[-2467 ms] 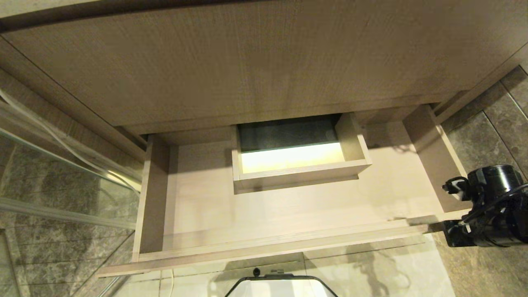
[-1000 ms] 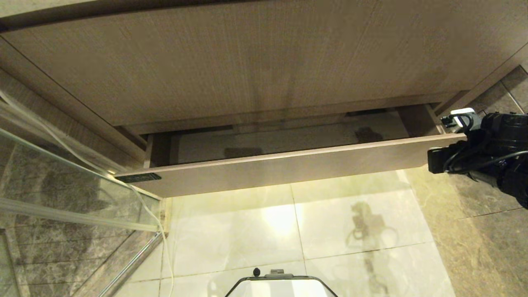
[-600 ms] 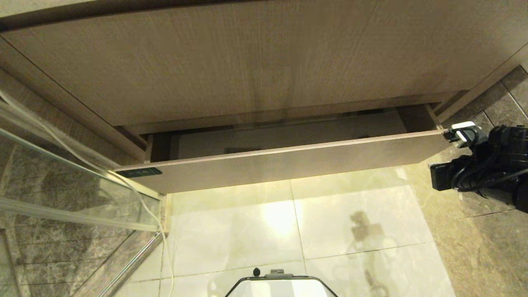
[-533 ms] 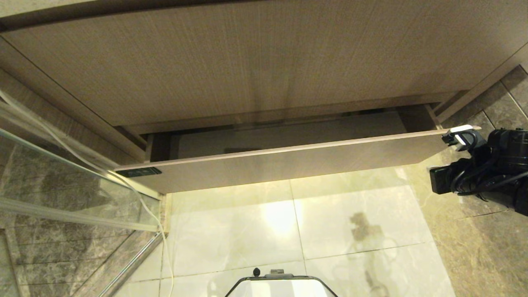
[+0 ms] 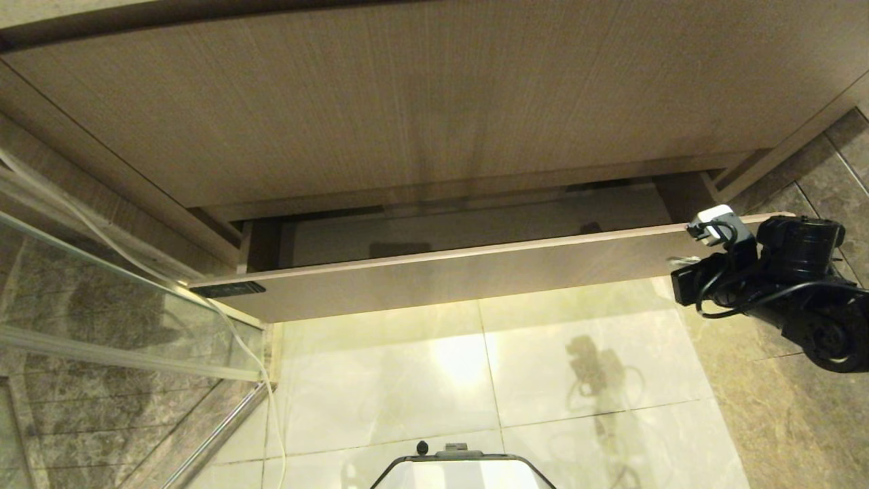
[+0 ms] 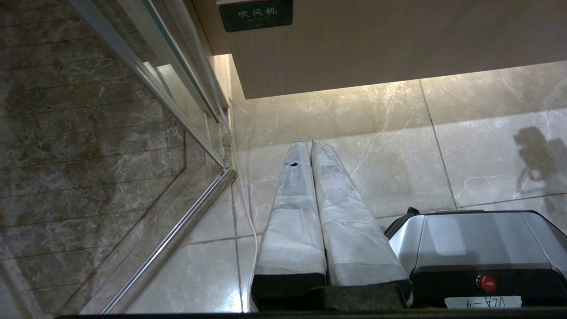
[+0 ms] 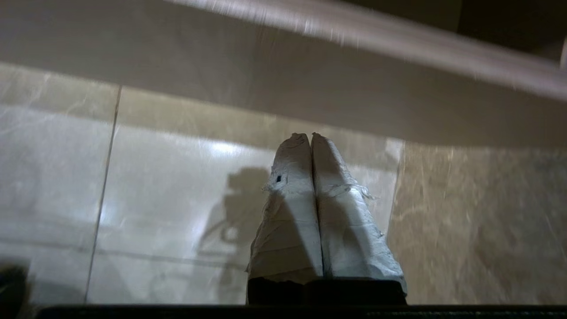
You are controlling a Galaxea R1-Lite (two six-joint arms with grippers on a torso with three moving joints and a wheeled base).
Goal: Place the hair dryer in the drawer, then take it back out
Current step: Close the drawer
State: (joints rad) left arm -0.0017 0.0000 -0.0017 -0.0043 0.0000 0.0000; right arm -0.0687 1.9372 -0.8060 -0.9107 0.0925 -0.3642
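Head view shows the drawer [image 5: 441,278] partly open under the taller panel [image 5: 407,102]; the hair dryer isn't visible anywhere, so I can't tell where it is. I'd say the step is moving the drawer: push square on the front, not at the corner, so it doesn't rack. Right gripper [image 7: 310,137] sits at 3 o'clock by the drawer's right end, clenched and empty. Left gripper [image 6: 310,144] is parked over the floor tiles [image 5: 475,367], also pinched closed.
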